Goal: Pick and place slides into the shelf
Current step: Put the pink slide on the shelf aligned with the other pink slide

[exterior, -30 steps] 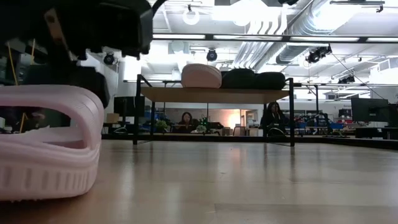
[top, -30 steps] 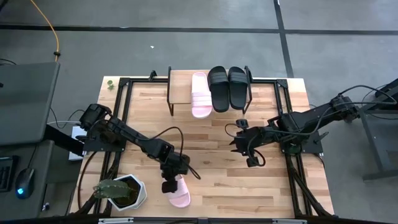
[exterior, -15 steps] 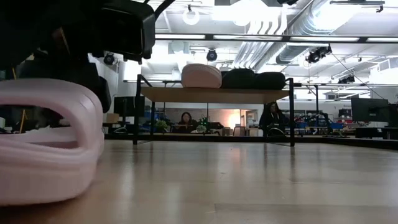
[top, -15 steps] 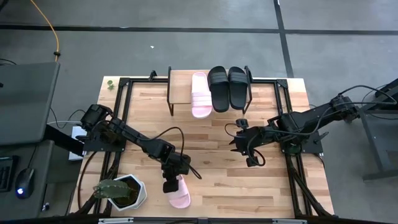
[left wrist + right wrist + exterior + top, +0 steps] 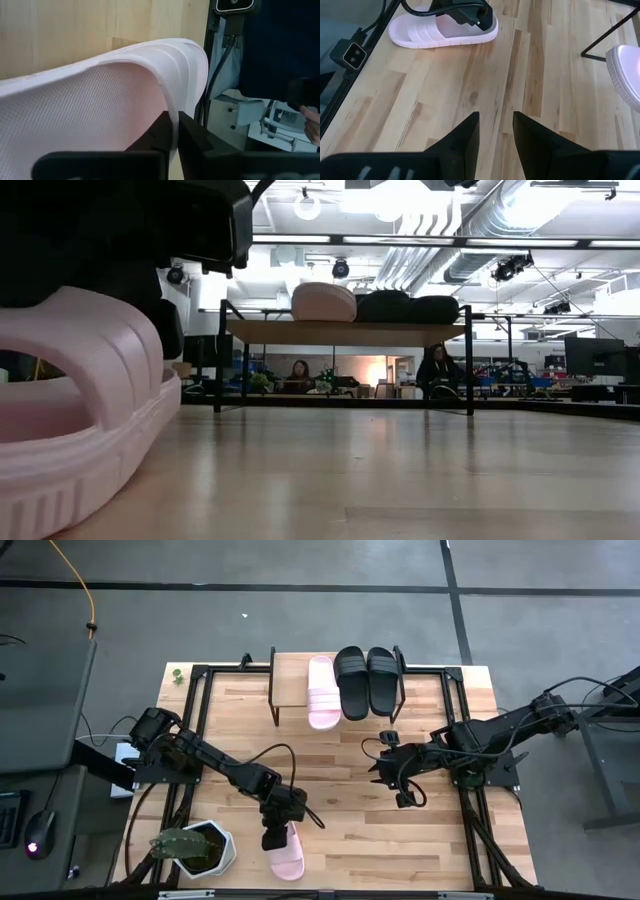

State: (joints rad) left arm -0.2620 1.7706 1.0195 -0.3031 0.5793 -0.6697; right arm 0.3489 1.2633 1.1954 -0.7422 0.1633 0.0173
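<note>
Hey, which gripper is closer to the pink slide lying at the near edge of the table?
Left. The left gripper is shut on the pink slide's strap. The right gripper hovers mid-table, well apart from it, nearer the shelf.

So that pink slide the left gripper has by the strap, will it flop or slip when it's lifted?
The left gripper is shut on the pink slide at its strap edge. The strap holds its arch, so probably springy rather than limp. Pinched at one thin edge, the sole will likely dangle and tilt. It looks like moulded foam, so probably light.
</note>
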